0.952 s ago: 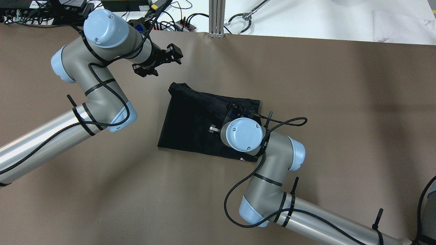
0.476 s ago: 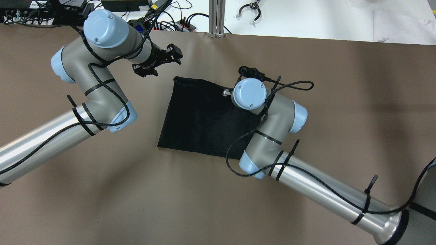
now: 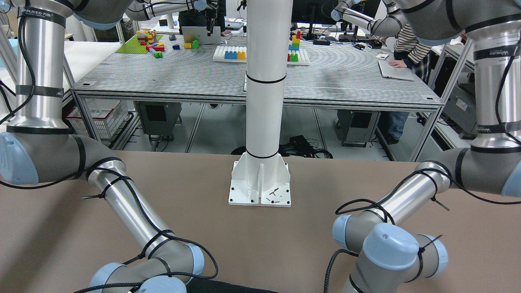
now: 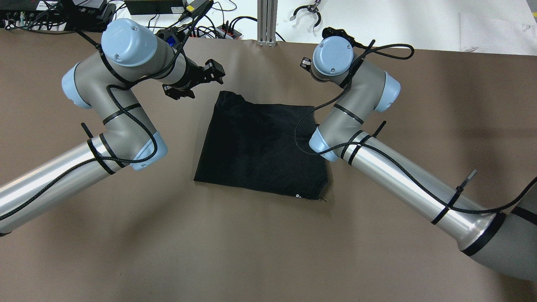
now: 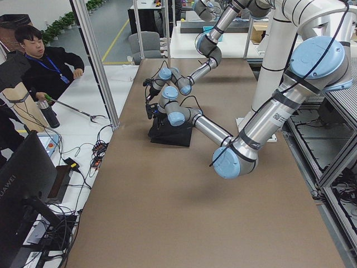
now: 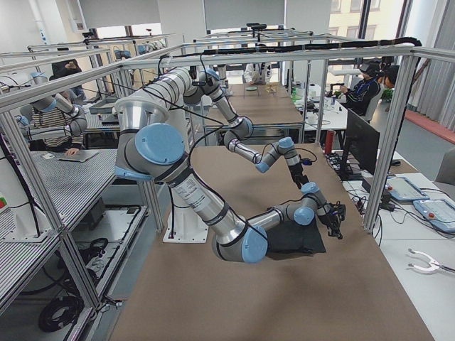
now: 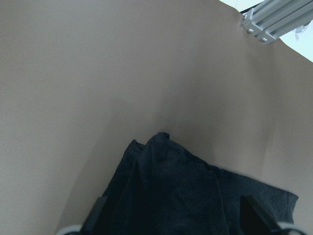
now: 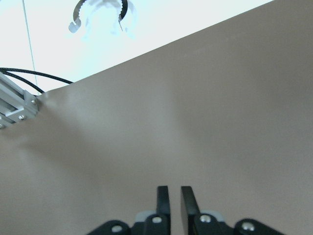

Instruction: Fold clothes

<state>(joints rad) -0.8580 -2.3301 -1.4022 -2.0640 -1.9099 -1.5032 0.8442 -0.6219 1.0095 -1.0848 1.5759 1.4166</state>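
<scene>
Overhead exterior view: the black garment [image 4: 260, 147] lies folded flat near the middle of the brown table cover [image 4: 126, 235]. It is slightly longer left to right than near to far. Its bunched corner points far-left and a bit of white print sits at its near-right edge.

The left gripper [image 4: 196, 82] hovers just beyond that bunched corner with its jaws spread wide and empty. The right gripper [image 8: 169, 192] is over bare cover past the garment's far-right side, its jaws almost together with nothing between them.

Beyond the table's far edge are a white tabletop, cables [image 4: 226, 29], an aluminium post [image 4: 267, 21] and a grabber claw [image 4: 307, 14]. An operator [image 5: 42, 64] sits nearby.
</scene>
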